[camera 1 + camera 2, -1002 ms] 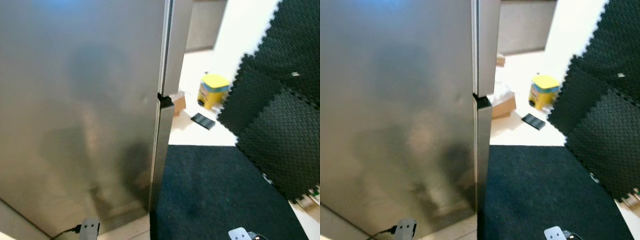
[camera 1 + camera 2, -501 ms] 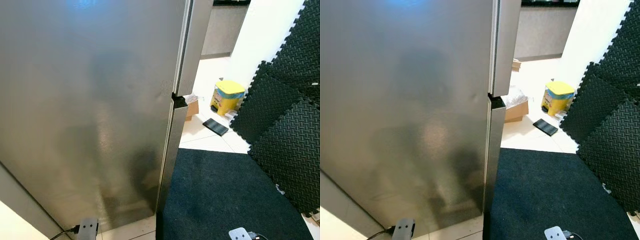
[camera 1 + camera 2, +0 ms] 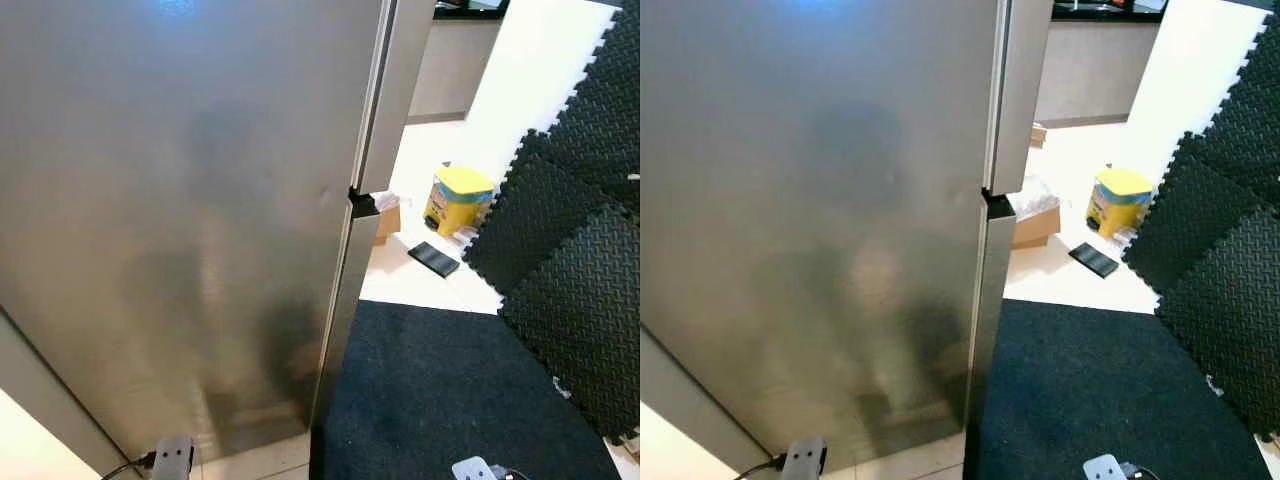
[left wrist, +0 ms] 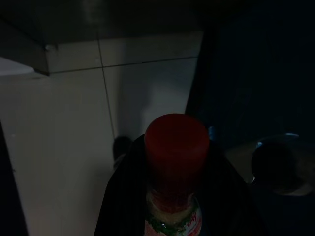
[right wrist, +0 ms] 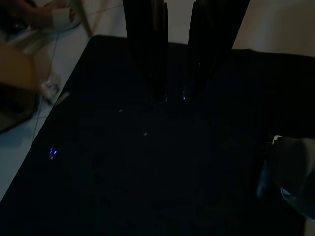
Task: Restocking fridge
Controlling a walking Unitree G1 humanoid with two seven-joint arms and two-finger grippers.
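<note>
Steel fridge doors are shut, left end effector clamps a red-capped bottle, right end effector empty, fingers slightly apart: fumbling the door could drop it.

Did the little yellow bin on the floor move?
No. The yellow bin sits just as before beside the black foam mats and the flat black thing; the whole picture shifted, so the camera moved.

The fridge door is brushed, softly reflective steel; the foam mats look matt and textured; the rug is dark cloth.
</note>
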